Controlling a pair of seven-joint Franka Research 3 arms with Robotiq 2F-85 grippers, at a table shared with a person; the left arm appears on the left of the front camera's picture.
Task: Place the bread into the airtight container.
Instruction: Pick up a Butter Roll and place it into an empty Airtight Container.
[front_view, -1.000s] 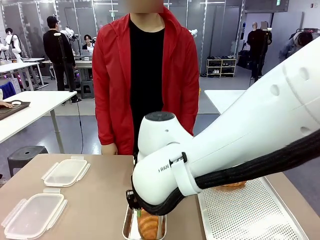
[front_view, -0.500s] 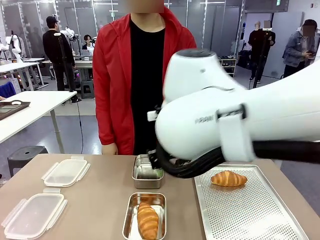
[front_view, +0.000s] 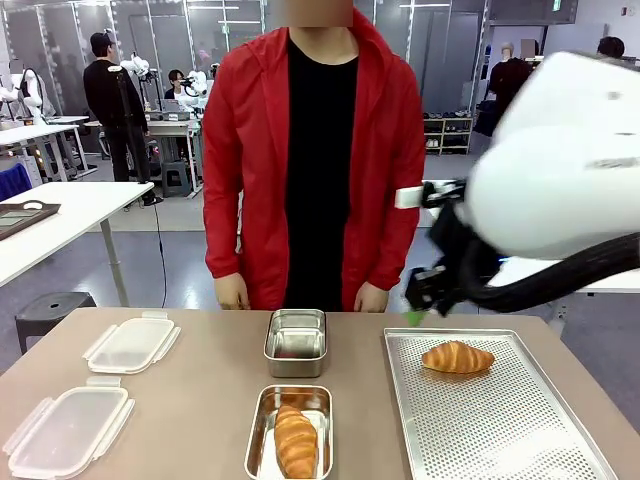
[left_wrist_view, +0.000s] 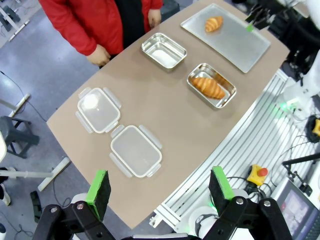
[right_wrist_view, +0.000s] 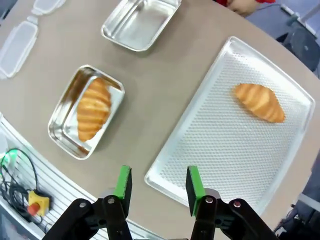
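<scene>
One croissant (front_view: 295, 441) lies in the near steel container (front_view: 256, 440), also seen from the right wrist as croissant (right_wrist_view: 92, 108) in container (right_wrist_view: 60, 131). A second croissant (front_view: 457, 357) rests on the perforated tray (front_view: 500, 430). The far steel container (front_view: 295, 343) holds nothing. My right gripper (front_view: 415, 315) hangs open above the tray's far left corner. In its own view the right gripper (right_wrist_view: 158, 184) is empty above the tray's edge (right_wrist_view: 165, 175). My left gripper (left_wrist_view: 159, 189) is open, high off the table's near side.
Two clear plastic lids (front_view: 130, 345) (front_view: 65, 432) lie on the left of the table. A person in a red jacket (front_view: 315, 160) stands at the far edge, hands (front_view: 232, 291) down by the table. Bare tabletop lies between lids and containers.
My right arm rose from the near container, leaving the croissant in it, and swung right toward the tray. Its jaws opened. The person shifted slightly right.
</scene>
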